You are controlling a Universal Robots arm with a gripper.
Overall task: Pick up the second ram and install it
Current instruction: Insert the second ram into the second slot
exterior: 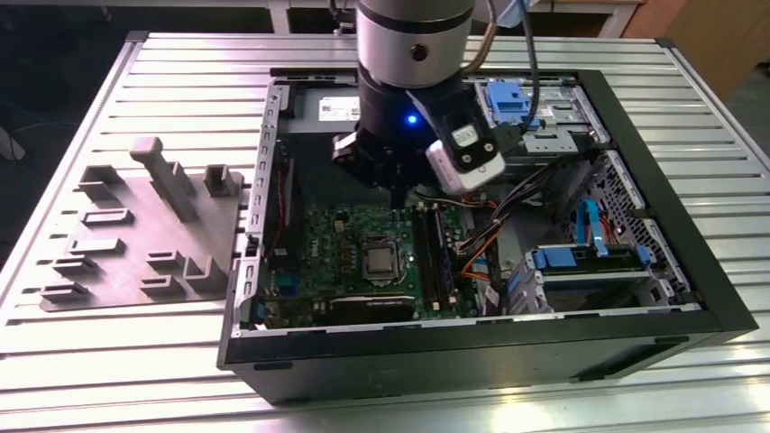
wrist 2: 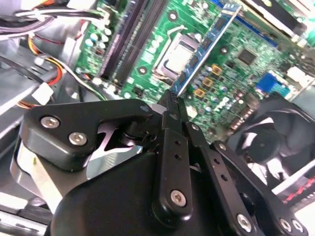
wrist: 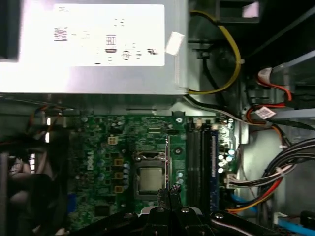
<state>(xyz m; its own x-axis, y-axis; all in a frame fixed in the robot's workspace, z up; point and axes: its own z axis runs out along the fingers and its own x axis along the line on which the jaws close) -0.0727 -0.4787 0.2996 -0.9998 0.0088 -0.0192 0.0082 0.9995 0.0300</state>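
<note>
Broadly, a slatted metal worktop (exterior: 722, 180) carries an open black case (exterior: 481, 347), which lies on its side at the middle of the exterior view. At nine o'clock from the case stands a grey fixture (exterior: 132, 244) with raised blocks and slots. The arm (exterior: 416, 45) comes down from twelve o'clock into the case.

Inside, a grey power supply (wrist: 98, 49) sits at twelve o'clock from the green motherboard (exterior: 349, 244). Blue drive brackets (exterior: 590, 257) and loose cables fill the three o'clock side. A black fan (wrist 2: 266, 142) shows beside the board in the second wrist view. The CPU socket (wrist: 150, 179) lies near the board's middle, with the long memory slots (wrist: 197, 162) just beside it.

The ram (wrist 2: 206, 44) is a thin blue-green strip held edge-on above the board, and it reaches out from the tips of the gripper (wrist 2: 171, 101). The jaws are pinching it at one end. In the first wrist view the ram (wrist: 167, 157) runs parallel to the slots, over the socket's edge nearer them and not in any slot.
</note>
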